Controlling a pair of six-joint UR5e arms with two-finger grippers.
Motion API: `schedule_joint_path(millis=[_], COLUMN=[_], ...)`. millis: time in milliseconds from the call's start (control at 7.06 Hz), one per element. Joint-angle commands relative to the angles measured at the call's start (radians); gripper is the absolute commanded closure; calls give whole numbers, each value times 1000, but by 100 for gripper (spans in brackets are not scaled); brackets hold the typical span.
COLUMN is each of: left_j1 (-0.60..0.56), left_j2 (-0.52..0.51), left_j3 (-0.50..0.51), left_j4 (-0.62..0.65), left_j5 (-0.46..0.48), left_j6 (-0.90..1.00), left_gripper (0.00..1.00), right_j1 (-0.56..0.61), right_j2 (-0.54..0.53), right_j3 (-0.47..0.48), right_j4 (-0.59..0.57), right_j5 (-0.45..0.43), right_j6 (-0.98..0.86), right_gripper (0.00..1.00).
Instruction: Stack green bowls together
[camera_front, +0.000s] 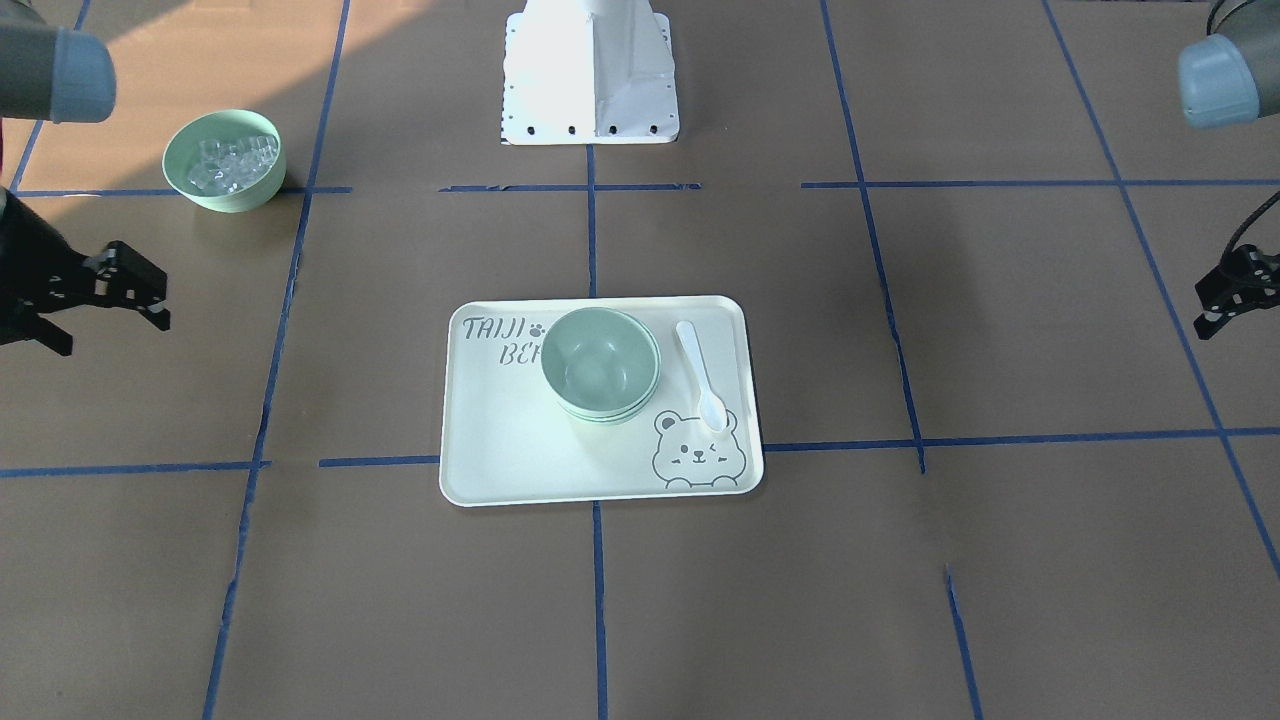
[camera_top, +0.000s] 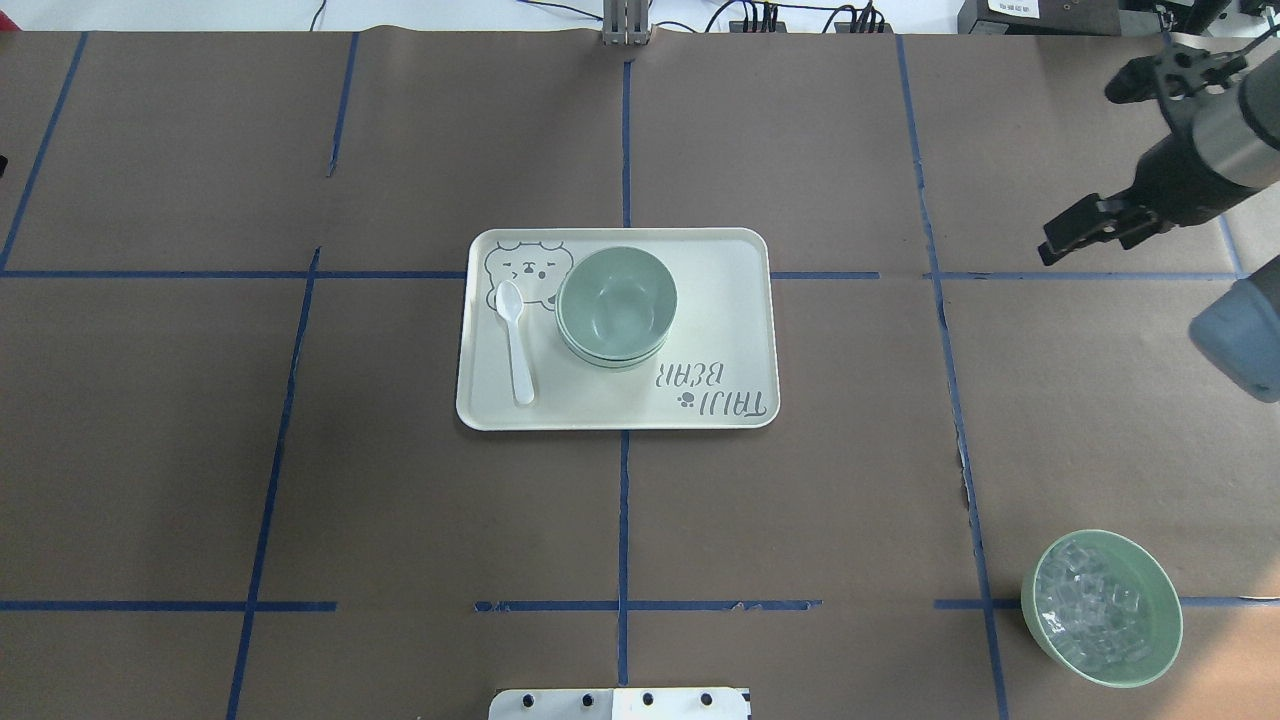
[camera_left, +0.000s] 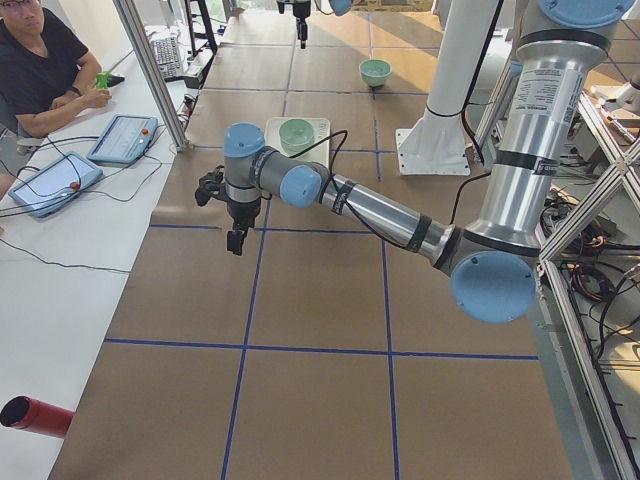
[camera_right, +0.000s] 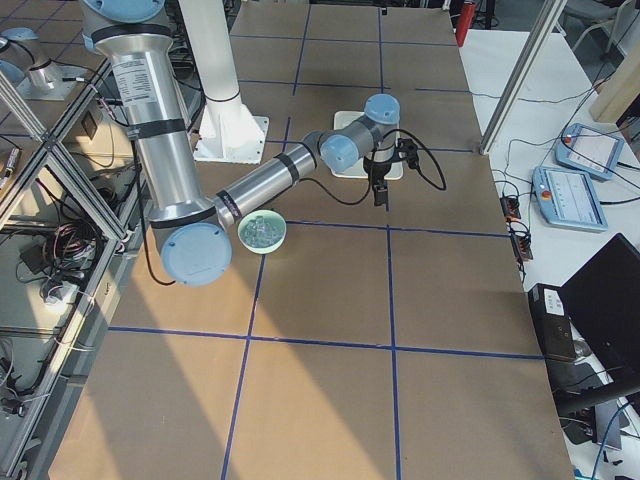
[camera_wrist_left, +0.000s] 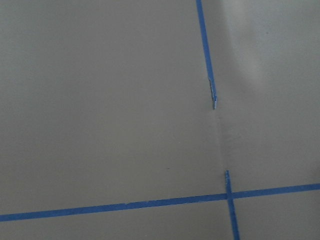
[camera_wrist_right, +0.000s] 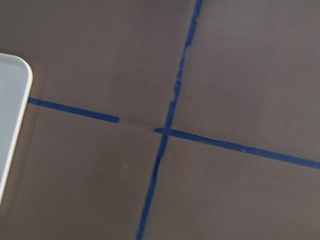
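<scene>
Seemingly finished: my left gripper (camera_front: 1215, 315) hangs empty well off to the left, absent from the overhead view but caught by the front-facing camera, its opening unreadable. At centre, the green bowls (camera_top: 616, 305) sit nested on the tray (camera_top: 720, 300), beside a spoon (camera_top: 517, 345). My right gripper (camera_top: 1065, 235), empty, opening equally unclear, stands, I judge, somewhat nearer them.

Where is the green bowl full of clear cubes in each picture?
Front-facing: bowl upper left.
Overhead: bowl lower right.
Exterior left: bowl top centre.
Exterior right: bowl left of centre.
Left wrist: not in it.
Right wrist: not in it.
Landmark: the bear-print tray, mid-table.
</scene>
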Motion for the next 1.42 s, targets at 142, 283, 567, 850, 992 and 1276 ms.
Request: schedule_joint_path(millis=[142, 283, 567, 850, 992, 1276], left_j1=[-112, -127, -167, -180, -181, -180], left_j2=[126, 145, 174, 218, 226, 226], left_j3=[15, 30, 57, 62, 96, 114], left_j4=[64, 71, 68, 71, 67, 67], left_j5=[-84, -93, -93, -119, -139, -188], left_j6=[192, 268, 301, 312, 313, 312], left_gripper=[0, 0, 0, 0, 0, 0], right_j1=[236, 309, 388, 397, 397, 401], right_j2=[-190, -192, -200, -165, -169, -174], right_j3=[-110, -189, -268, -314, -313, -317], right_j4=[15, 15, 14, 20, 20, 17], right_j5=[85, 113, 124, 144, 144, 144], right_j6=[-400, -512, -608, -603, -606, -588], right_gripper=[0, 0, 0, 0, 0, 0])
